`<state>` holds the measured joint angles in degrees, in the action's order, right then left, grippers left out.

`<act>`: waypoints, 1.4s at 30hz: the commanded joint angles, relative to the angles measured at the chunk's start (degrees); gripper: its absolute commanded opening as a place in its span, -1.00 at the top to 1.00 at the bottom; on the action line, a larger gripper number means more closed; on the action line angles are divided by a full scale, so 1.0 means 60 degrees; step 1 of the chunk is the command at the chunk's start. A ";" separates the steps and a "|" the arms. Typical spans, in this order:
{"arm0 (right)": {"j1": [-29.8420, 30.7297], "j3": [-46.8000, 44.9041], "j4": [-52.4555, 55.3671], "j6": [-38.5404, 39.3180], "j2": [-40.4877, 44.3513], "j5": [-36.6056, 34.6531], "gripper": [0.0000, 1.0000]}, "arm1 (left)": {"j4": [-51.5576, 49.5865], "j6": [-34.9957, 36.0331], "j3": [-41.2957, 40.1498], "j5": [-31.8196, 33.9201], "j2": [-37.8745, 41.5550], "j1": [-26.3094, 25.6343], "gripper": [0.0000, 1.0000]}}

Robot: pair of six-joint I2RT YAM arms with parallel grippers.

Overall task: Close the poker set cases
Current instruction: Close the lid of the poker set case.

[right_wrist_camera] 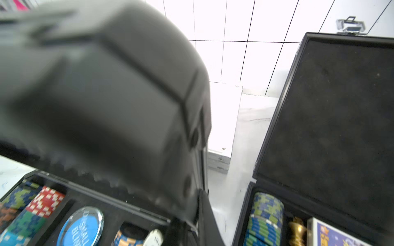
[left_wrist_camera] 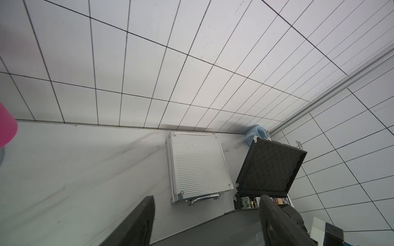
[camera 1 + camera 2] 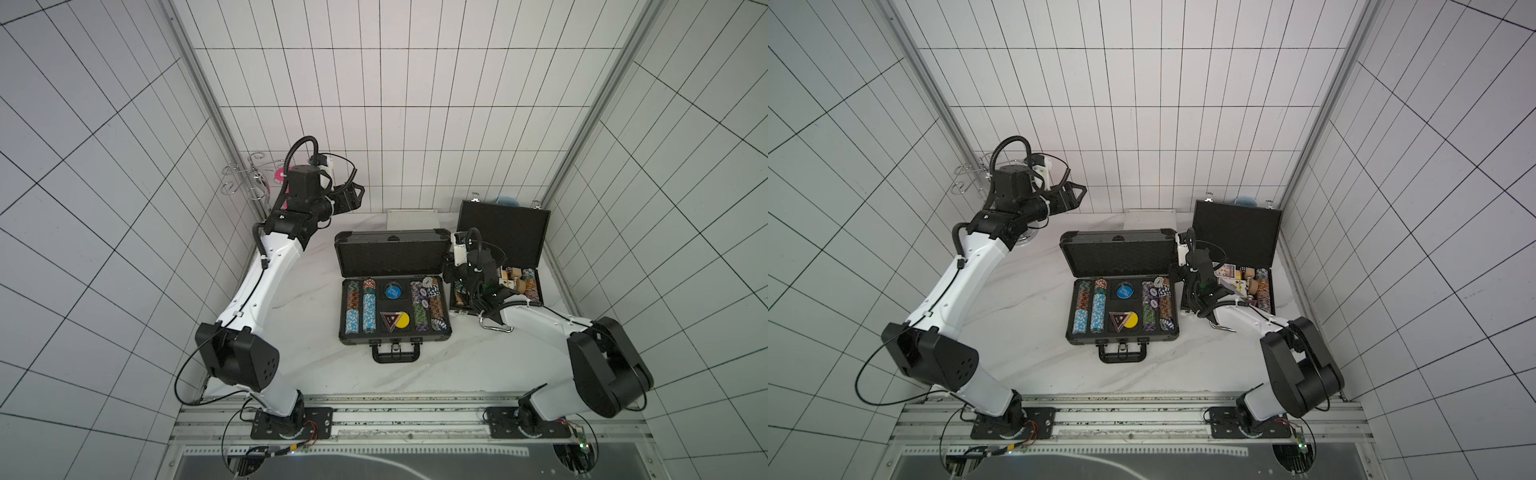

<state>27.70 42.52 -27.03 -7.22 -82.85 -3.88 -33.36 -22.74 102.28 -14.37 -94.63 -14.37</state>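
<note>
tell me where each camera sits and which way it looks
Top views: overhead above the arm bases, looking down at the table; both arms, left tool and right tool show.
Left wrist: raised at the far left, facing the silver case and back wall; the open left tool's fingers show.
Right wrist: low between the grey case and black case, facing the back wall; right tool unclear.
Shared: both wrist views catch the silver case and the black case's open lid.
</note>
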 commanded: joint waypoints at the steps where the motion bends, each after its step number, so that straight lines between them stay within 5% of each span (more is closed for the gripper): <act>1: 0.0355 -0.1070 -0.0181 -0.0588 0.0695 0.0425 1.00 | -0.1422 0.0692 0.0484 0.0823 -0.0705 -0.0612 -0.51; 7: 0.0438 -0.1878 0.0008 -0.0842 0.1517 0.0133 1.00 | -0.1218 0.0481 -0.0647 0.1720 -0.0525 -0.1510 -0.50; 14: 0.0476 -0.2088 0.1388 -0.1639 0.1948 0.0070 0.72 | 0.0411 -0.0462 -0.3118 0.1253 0.0399 -0.1632 -0.50; 23: 0.0503 -0.2102 0.3934 -0.2735 0.2827 0.0403 0.34 | 0.0637 -0.0618 -0.3297 0.1033 0.0577 -0.1633 -0.50; 42: 0.0485 -0.2327 0.6343 -0.3950 0.3447 0.1020 0.15 | 0.0990 -0.0584 -0.4329 0.0996 0.1225 -0.1479 -0.50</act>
<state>30.41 30.35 8.01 -28.51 -62.11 2.00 -28.58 -25.96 77.12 -8.62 -88.97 -23.77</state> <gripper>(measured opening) 0.423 0.750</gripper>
